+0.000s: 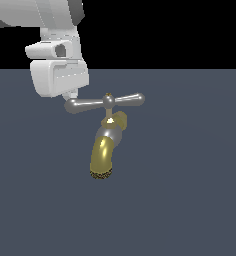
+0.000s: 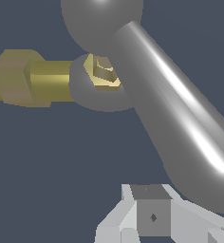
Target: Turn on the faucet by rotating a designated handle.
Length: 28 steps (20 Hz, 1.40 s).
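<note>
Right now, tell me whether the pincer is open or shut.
Cannot tell. The pincer sits at the end of the handle on the exterior view's left, but its fingers are mostly hidden; the wrist view shows only one fingertip.

The grey handle (image 2: pixel 180 118) arm fills the wrist view, beside a tool (image 2: pixel 152 218) finger.

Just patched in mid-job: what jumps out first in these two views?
The brass-gold faucet stands mid-frame on a bare dark floor, its spout curving down. Across its top lies the grey handle, and the white tool hangs right at the handle's arm on the exterior view's left. In the wrist view that glossy arm looms huge beside the tool's fingertip; whether the tool is open is unclear.
</note>
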Available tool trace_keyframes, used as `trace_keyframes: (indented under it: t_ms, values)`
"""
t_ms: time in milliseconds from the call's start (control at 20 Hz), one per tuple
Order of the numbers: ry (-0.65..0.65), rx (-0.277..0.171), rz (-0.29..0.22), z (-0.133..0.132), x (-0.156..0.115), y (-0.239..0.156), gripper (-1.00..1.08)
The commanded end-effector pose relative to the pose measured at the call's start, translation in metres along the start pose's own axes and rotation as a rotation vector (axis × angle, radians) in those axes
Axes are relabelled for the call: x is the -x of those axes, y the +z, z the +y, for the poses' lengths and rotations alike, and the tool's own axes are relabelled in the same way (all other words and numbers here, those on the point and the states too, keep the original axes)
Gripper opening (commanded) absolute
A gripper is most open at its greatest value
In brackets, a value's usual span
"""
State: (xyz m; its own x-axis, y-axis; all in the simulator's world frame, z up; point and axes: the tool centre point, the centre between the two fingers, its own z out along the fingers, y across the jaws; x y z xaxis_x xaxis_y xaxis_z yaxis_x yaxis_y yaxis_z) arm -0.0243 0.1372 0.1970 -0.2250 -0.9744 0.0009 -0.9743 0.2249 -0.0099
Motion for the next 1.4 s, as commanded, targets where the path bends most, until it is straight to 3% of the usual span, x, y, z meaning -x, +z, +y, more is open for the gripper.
trace_keyframes:
  t_ms: [0,1350]
  values:
    - [0.001,0.003,0.003,0.005,-0.004,0.000,-1.00]
    - [-0.005,0.007,0.000,0.052,-0.034,0.000,-1.00]
